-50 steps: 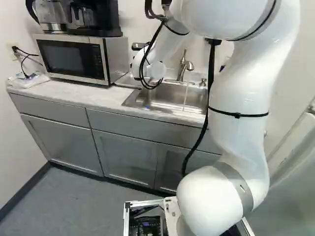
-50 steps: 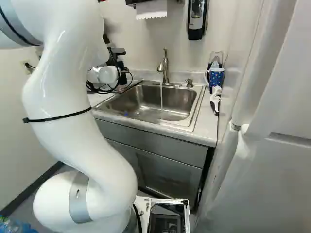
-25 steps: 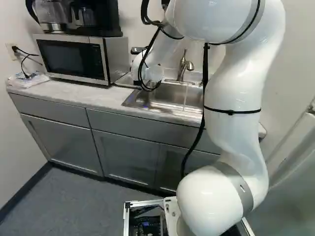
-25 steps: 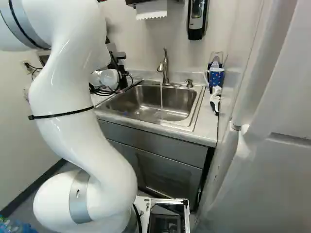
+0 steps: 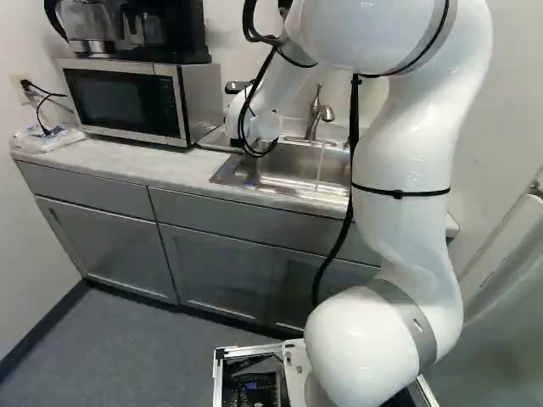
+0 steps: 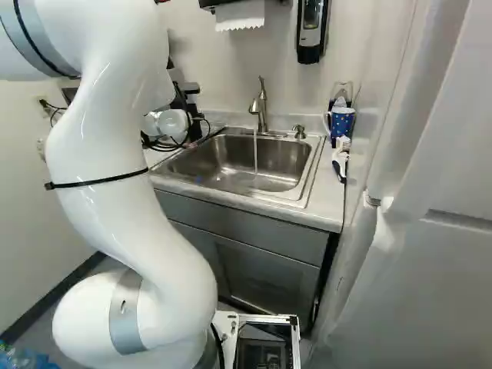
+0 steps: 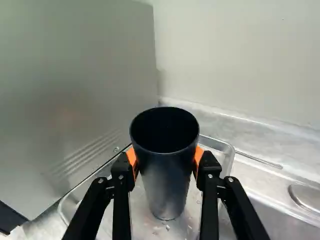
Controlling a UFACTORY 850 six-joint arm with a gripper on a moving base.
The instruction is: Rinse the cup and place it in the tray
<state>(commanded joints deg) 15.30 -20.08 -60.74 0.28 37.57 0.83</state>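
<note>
Microwave [image 5: 119,103] near steel sink [image 5: 288,165]

Bright, diffuse light leaves soft glare on the arm [image 5: 403,233] and faint sheen on the cup [image 7: 162,172]

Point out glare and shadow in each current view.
Wrist view: deep shadow inside the tall black cup, bright glints on the shiny metal tray; right base view: highlights on the glossy white arm and stainless-steel sink; left base view: dark shadow beneath the silver-and-black microwave.
</note>
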